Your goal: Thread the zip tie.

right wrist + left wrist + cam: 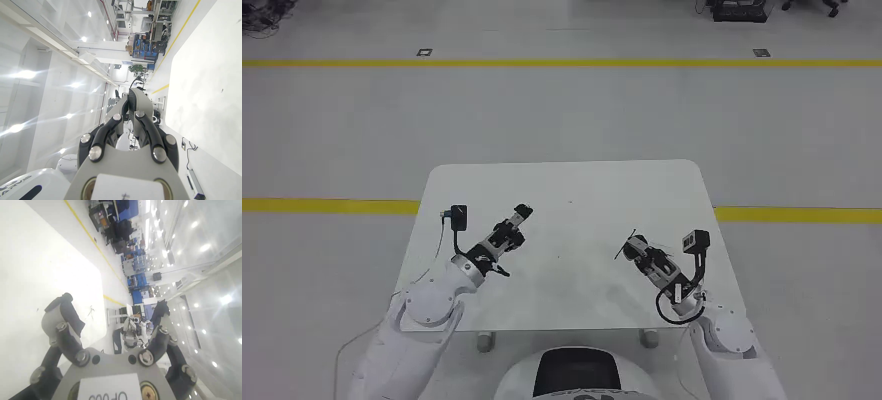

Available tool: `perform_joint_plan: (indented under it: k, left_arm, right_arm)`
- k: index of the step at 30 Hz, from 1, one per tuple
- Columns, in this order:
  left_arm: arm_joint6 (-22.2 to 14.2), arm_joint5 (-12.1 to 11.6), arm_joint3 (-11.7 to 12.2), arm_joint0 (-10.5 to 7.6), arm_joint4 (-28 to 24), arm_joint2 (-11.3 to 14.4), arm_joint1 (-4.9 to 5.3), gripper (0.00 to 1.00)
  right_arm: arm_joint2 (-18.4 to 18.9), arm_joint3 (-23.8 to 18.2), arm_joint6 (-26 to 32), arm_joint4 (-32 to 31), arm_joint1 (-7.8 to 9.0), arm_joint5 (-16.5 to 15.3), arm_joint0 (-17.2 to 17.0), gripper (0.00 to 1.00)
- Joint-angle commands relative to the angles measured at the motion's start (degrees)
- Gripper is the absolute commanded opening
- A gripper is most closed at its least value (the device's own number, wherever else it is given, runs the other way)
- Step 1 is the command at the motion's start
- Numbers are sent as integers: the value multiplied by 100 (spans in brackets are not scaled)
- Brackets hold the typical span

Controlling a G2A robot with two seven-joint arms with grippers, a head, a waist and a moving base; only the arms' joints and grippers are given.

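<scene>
The zip tie (pixel 624 246) is a thin dark strip sticking out of my right gripper (pixel 635 243), which is over the right half of the white table (pixel 562 185). In the right wrist view the right gripper (pixel 129 94) is shut, and the zip tie (pixel 133 81) curves out past its tips. My left gripper (pixel 523 212) is over the left half of the table, well apart from the right one. In the left wrist view the left gripper (pixel 113 304) is open, its fingers (pixel 64 302) spread wide with nothing between them.
A thin dark mark (pixel 90 312) shows on the table beyond the left gripper; I cannot tell what it is. The table's rounded far corner (pixel 100 273) and edges are close. Yellow floor lines (pixel 332 205) run behind the table.
</scene>
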Motion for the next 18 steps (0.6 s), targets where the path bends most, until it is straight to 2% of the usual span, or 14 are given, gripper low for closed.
perform_joint_plan:
  k: [1, 3, 5, 13, 18]
  left_arm:
    - [-52, 82, 88, -98, 35, 210, -18, 100]
    - [-21, 165, 168, -185, 110, 371, -35, 100]
    - [95, -6, 141, -239, 225, 454, -45, 100]
    - [94, -2, 150, -239, 229, 462, -45, 100]
    - [-34, -132, 295, -330, 39, 669, -69, 100]
  right_arm:
    - [-17, 28, -24, 5, 10, -11, 7, 0]
    - [-36, 68, -55, 27, 21, -10, 21, 0]
    - [-41, 71, -68, 19, 33, -11, 34, 0]
    - [-32, 58, -90, 29, 34, -11, 34, 0]
    - [-160, 105, -229, -6, 41, 19, 101, 0]
